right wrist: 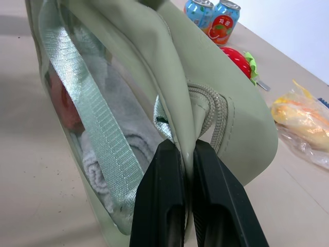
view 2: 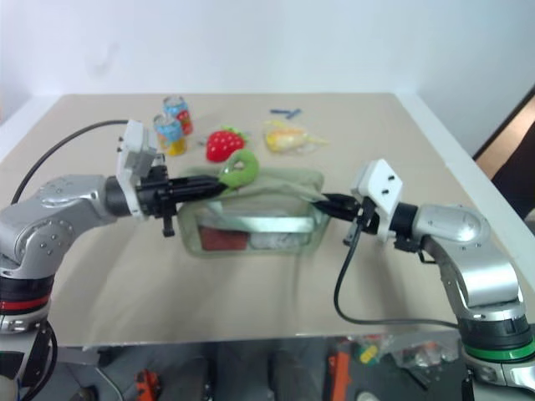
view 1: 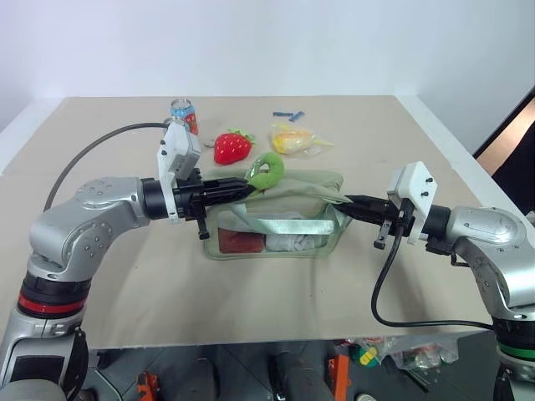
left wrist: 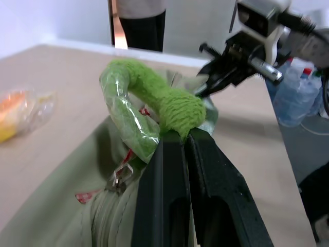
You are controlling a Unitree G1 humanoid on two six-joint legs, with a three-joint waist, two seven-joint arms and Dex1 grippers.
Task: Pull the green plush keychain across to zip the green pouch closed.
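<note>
On top of the green pouch [view 1: 276, 224] sits the green plush keychain [view 1: 268, 171], a fuzzy lime ring partly in clear wrap. It stands up near the middle of the pouch's top. My left tool [view 1: 248, 189] is clamped on the ring. My right tool [view 1: 344, 200] pinches the pouch's right end. The pouch lies longways across the tabletop [view 1: 100, 276], left to right.

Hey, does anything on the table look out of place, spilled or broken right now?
Nothing looks spilled or damaged. The green pouch sags, stretched between the left claw, shut on the green plush keychain, and the right claw, shut on the pouch's end fabric.
</note>
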